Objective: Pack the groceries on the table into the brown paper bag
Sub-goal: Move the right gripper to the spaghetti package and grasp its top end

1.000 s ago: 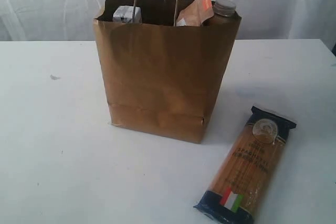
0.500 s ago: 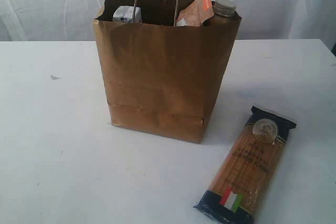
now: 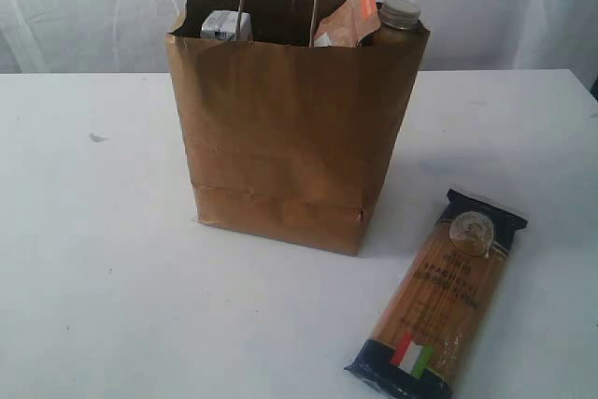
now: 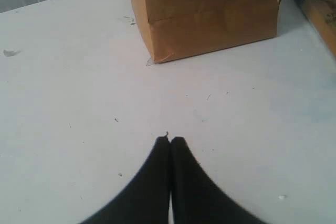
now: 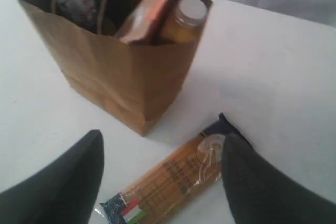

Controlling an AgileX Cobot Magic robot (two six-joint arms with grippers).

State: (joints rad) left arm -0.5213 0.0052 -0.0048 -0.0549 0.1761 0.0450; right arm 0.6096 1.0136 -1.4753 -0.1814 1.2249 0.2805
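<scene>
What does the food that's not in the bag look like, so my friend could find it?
Find the wide white table and the tall brown paper bag standing on it. Flat on the table beside the bag lies the spaghetti pack: long, dark-blue ends, golden pasta showing, a little green-white-red flag. It's the only grocery outside the bag.

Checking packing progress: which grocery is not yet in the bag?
The dark-blue spaghetti pack, lying flat on the table beside the brown paper bag; the carton, pouch and bottle sit inside.
</scene>
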